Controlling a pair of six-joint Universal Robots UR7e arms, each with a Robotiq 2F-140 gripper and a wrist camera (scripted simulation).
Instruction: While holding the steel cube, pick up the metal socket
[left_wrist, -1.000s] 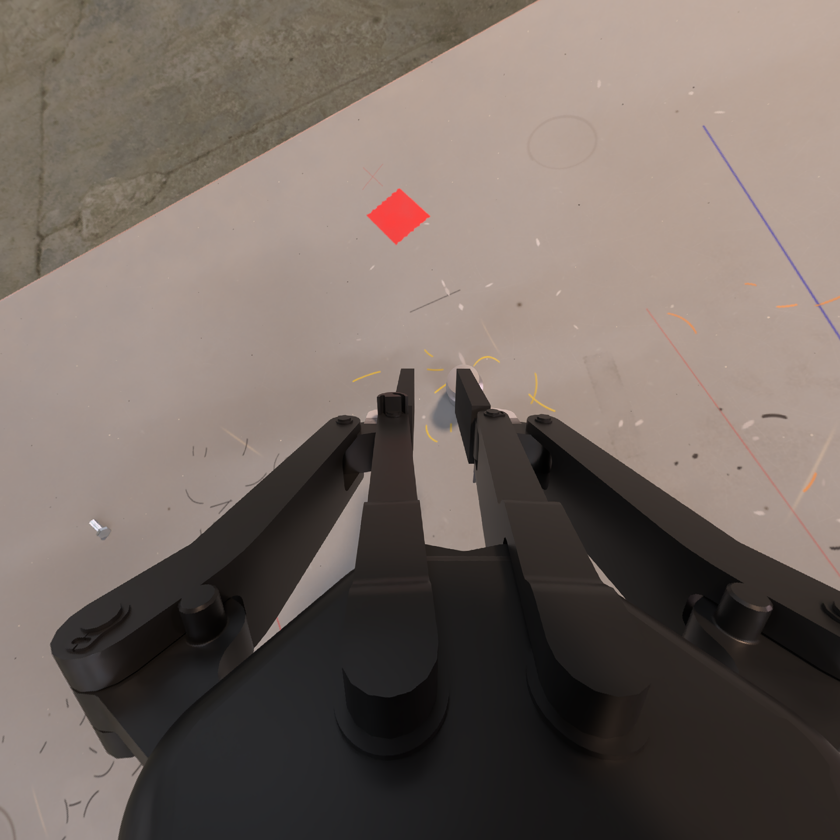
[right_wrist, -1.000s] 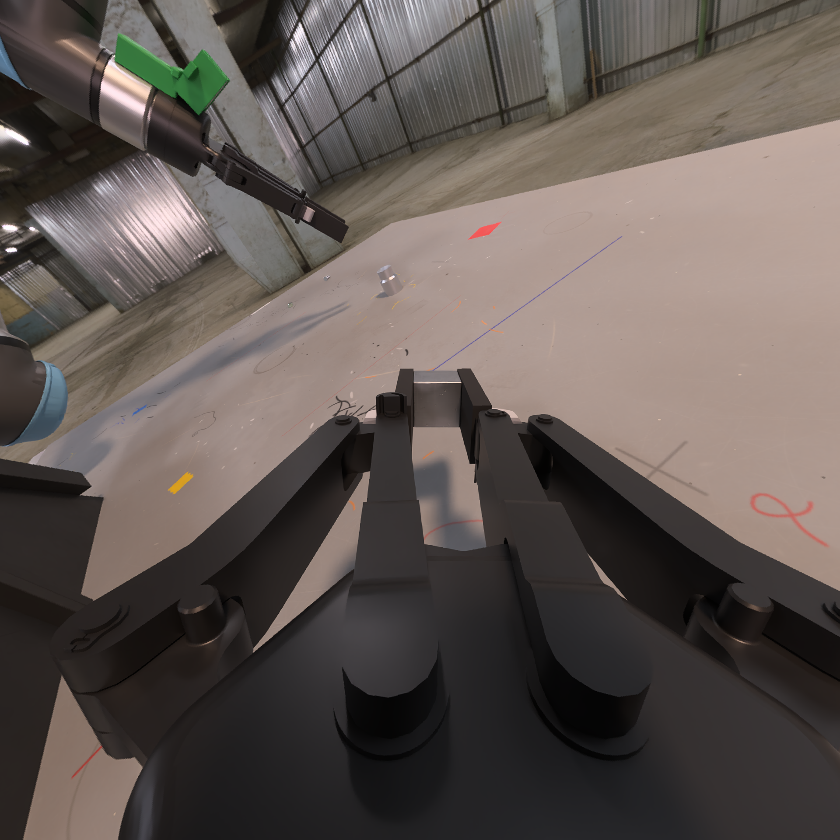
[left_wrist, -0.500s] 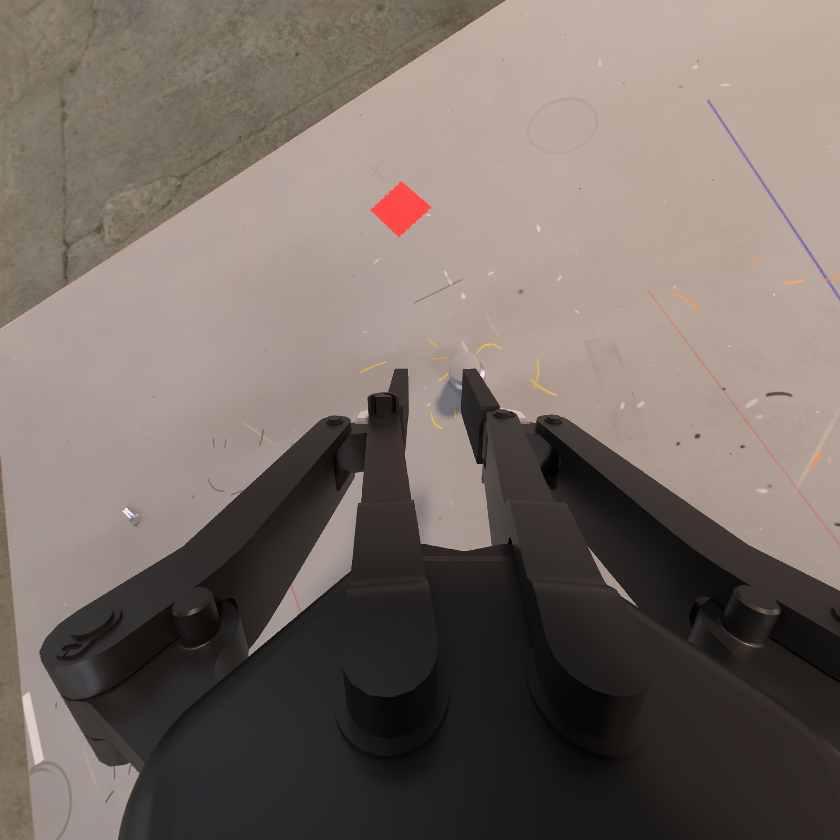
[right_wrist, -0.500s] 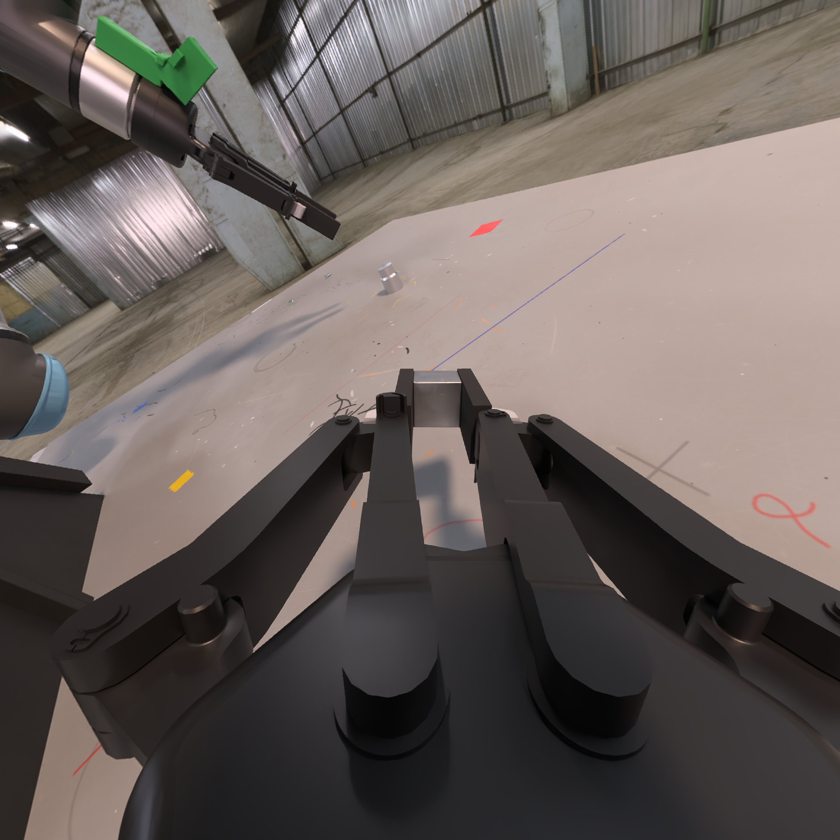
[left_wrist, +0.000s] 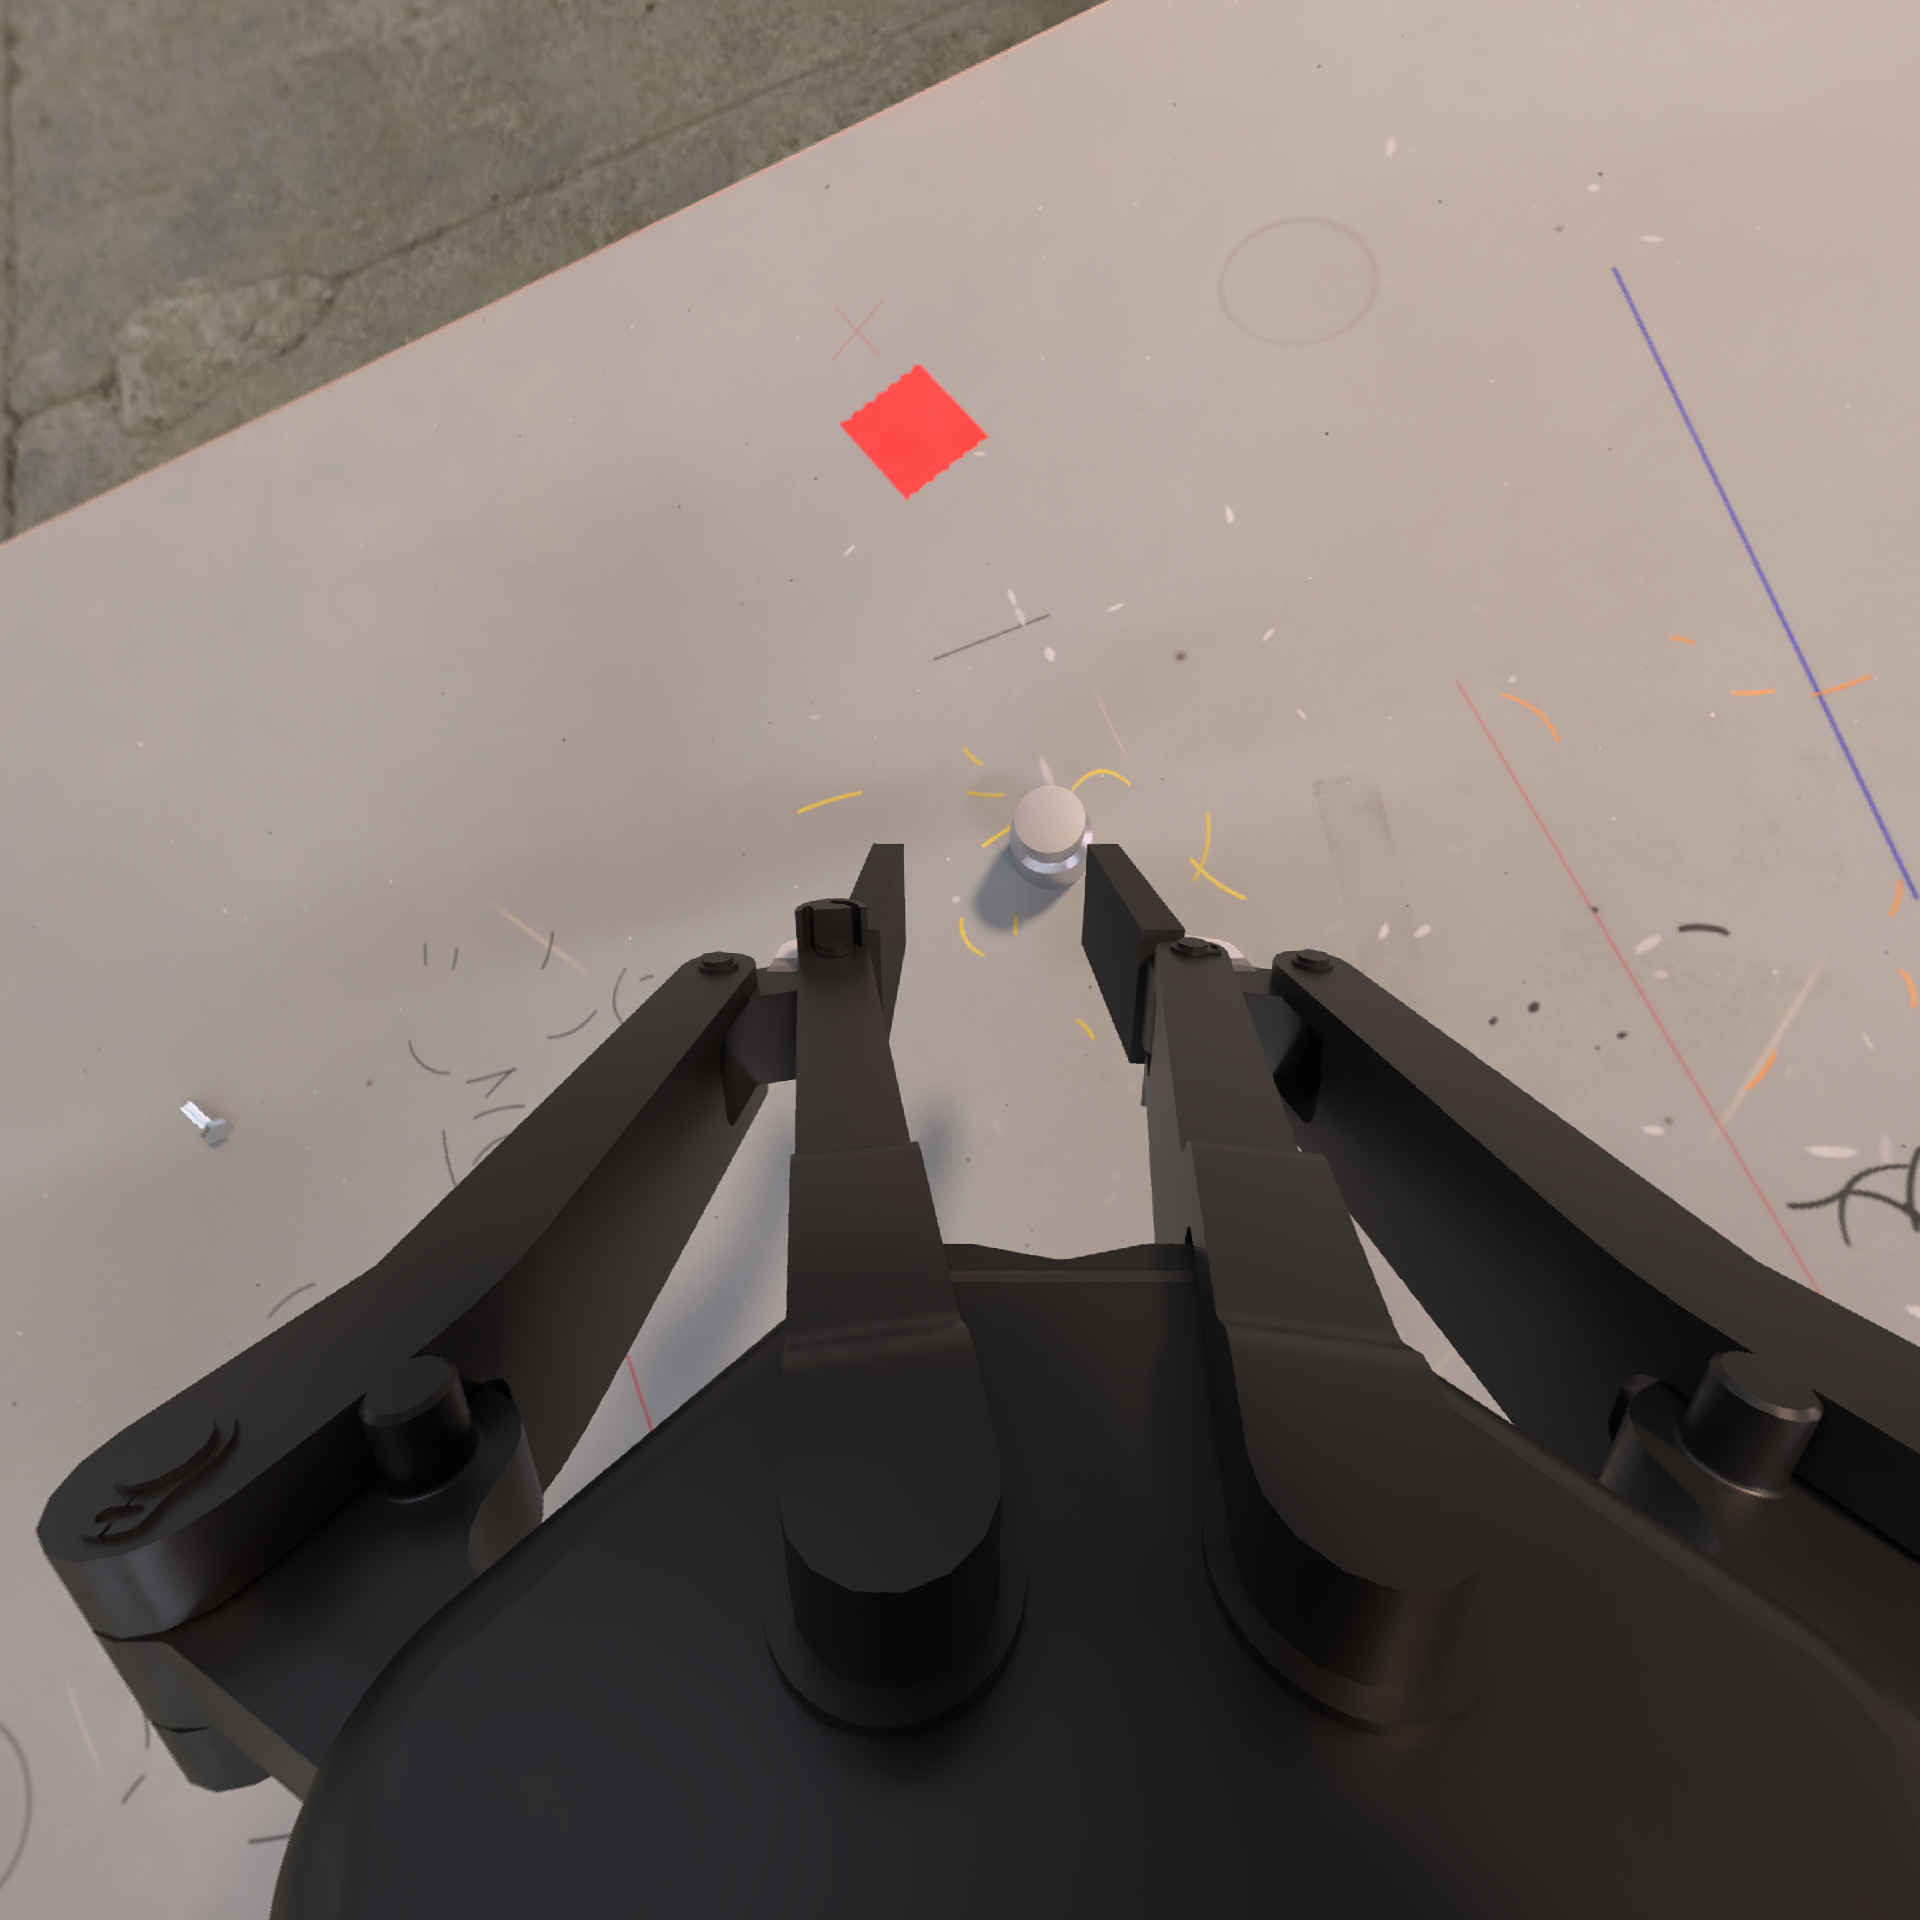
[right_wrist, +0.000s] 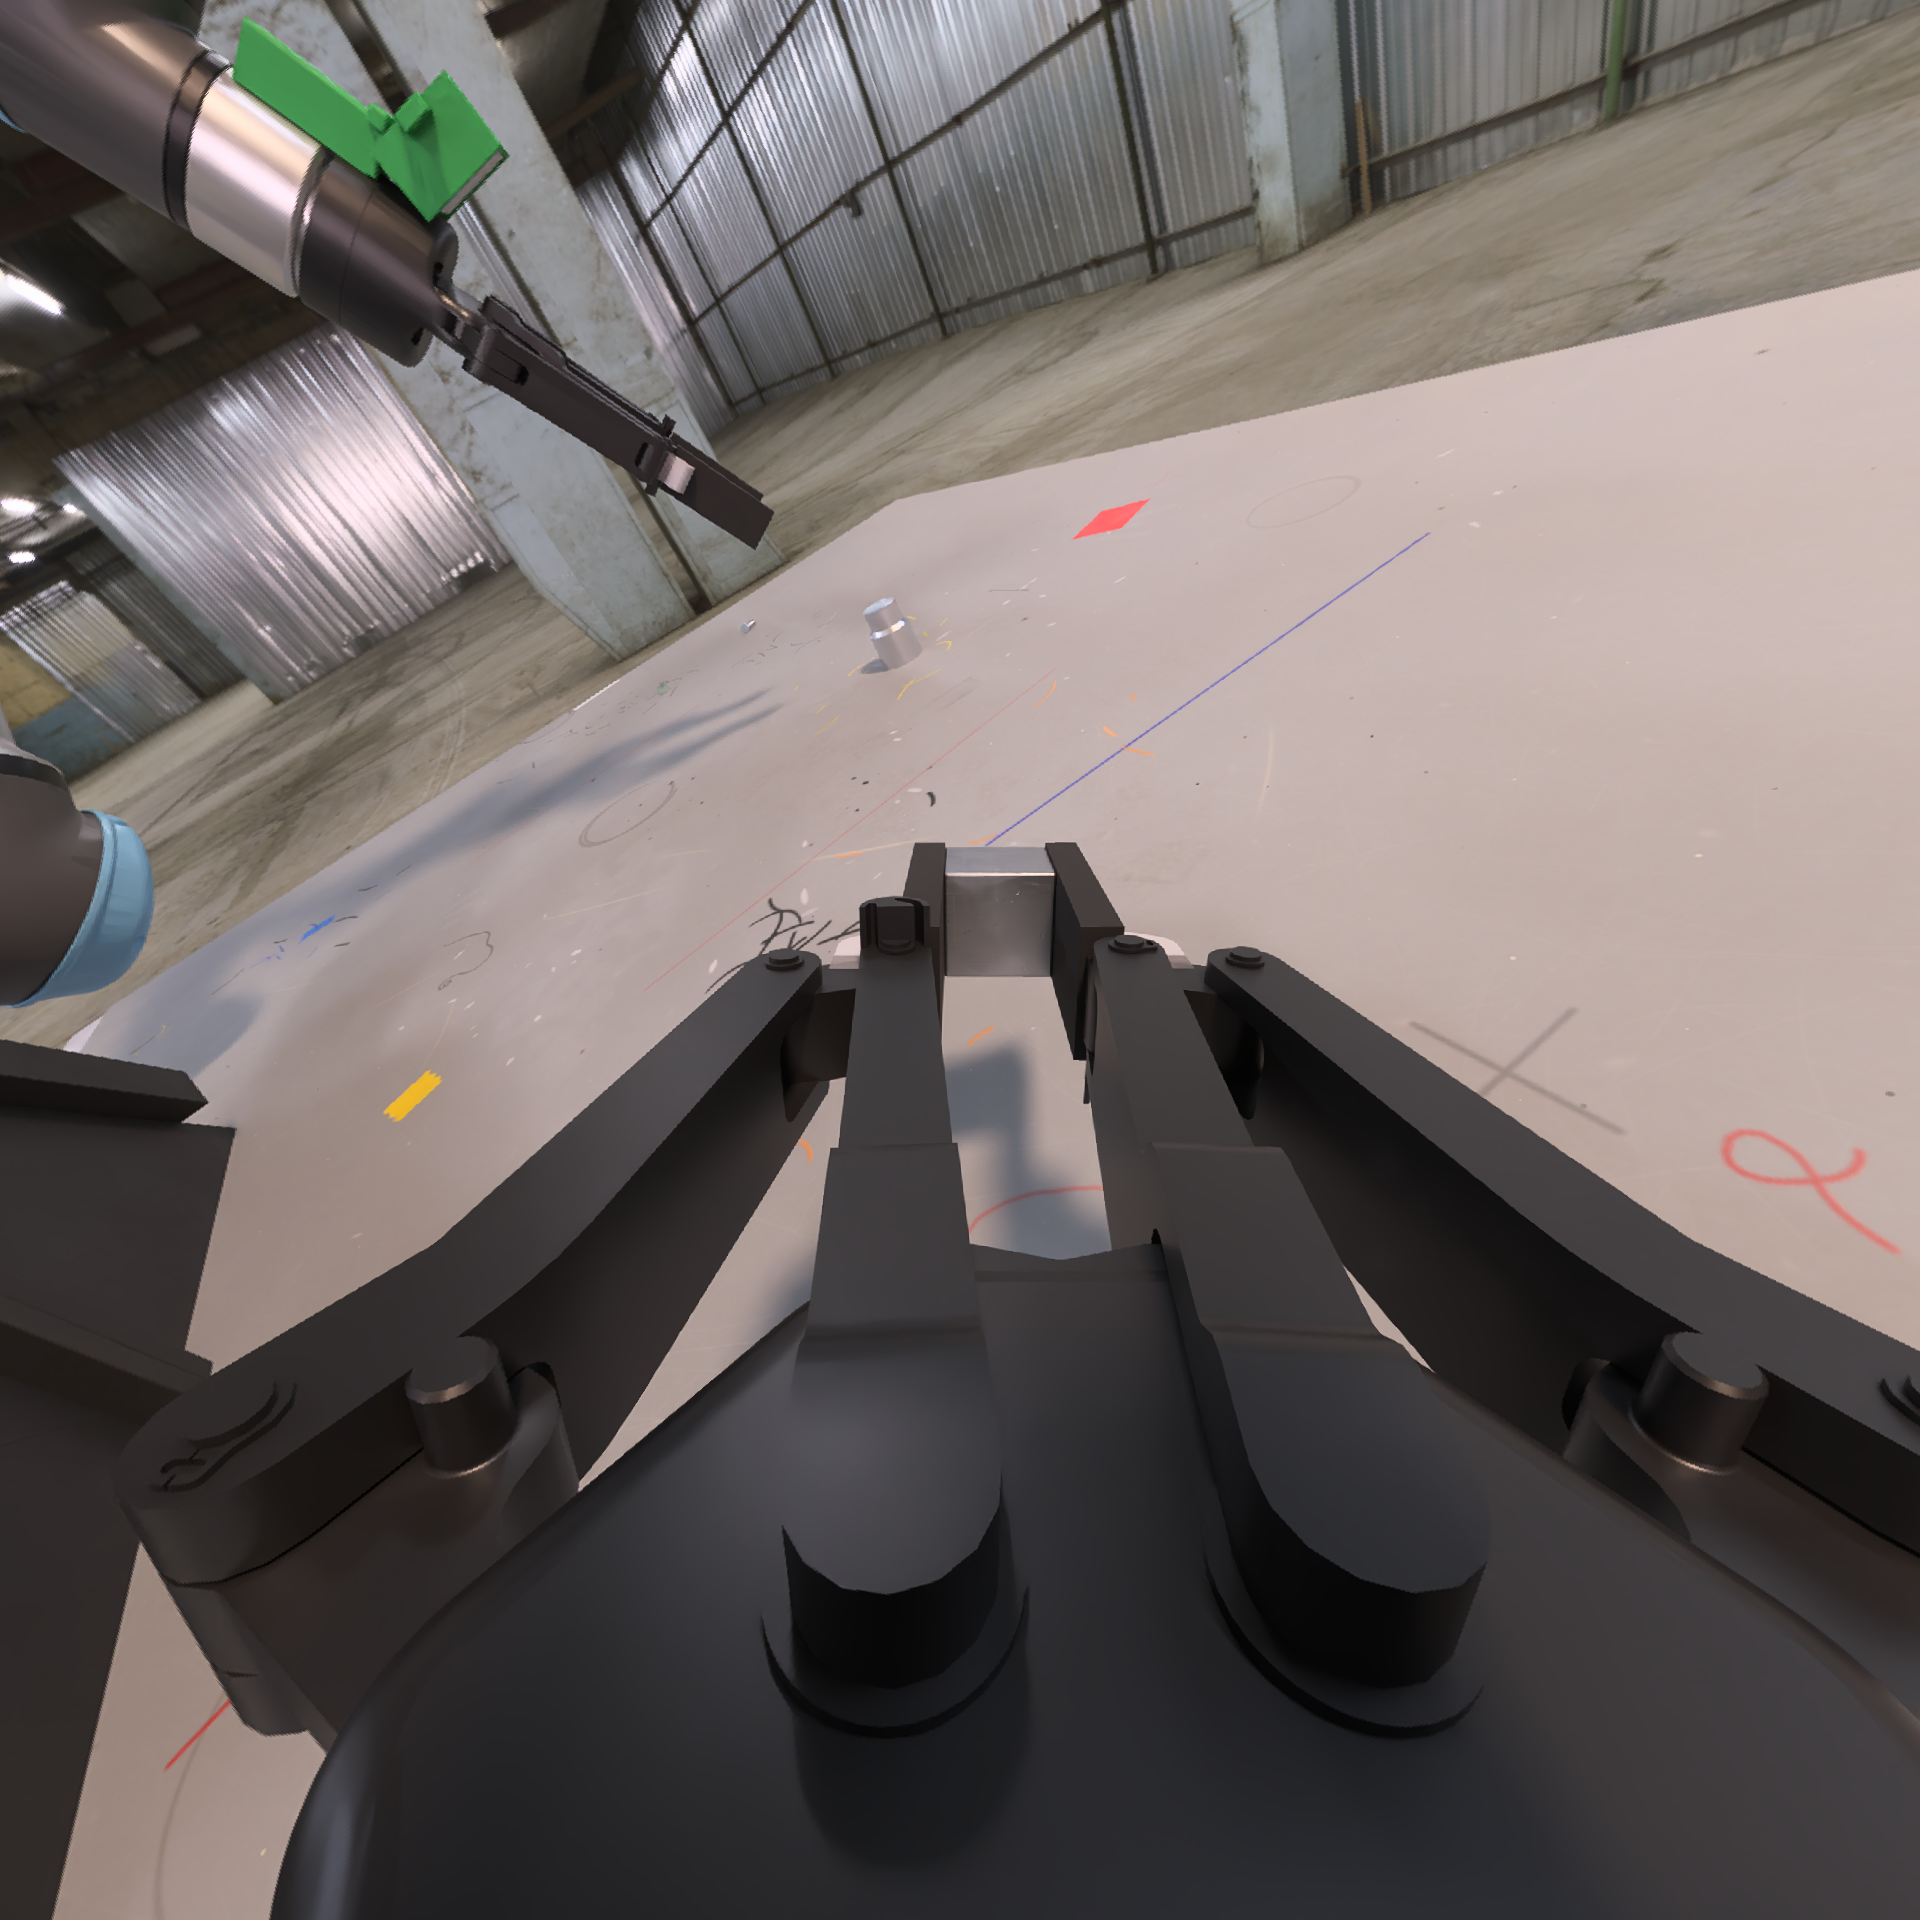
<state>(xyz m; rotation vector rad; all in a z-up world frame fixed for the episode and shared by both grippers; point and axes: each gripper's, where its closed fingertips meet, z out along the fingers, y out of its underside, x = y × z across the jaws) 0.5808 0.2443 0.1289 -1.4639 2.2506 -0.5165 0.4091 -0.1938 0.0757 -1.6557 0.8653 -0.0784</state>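
Meanwhile, nearest to us, our right gripper (right_wrist: 997, 899) was clamped on the steel cube (right_wrist: 995, 909), held clear above the table (right_wrist: 1558, 727), presumably so the cube stayed secured while the other arm worked. Farther out, our left gripper (left_wrist: 992, 883) hung above the table with its jaws parted and nothing between them, angled down toward the metal socket (left_wrist: 1047, 836), probably lining up a grasp. That socket stood upright on the table just beyond the fingertips, off-centre toward the right finger (left_wrist: 1127, 914), with a red square mark (left_wrist: 912, 429) well past it.
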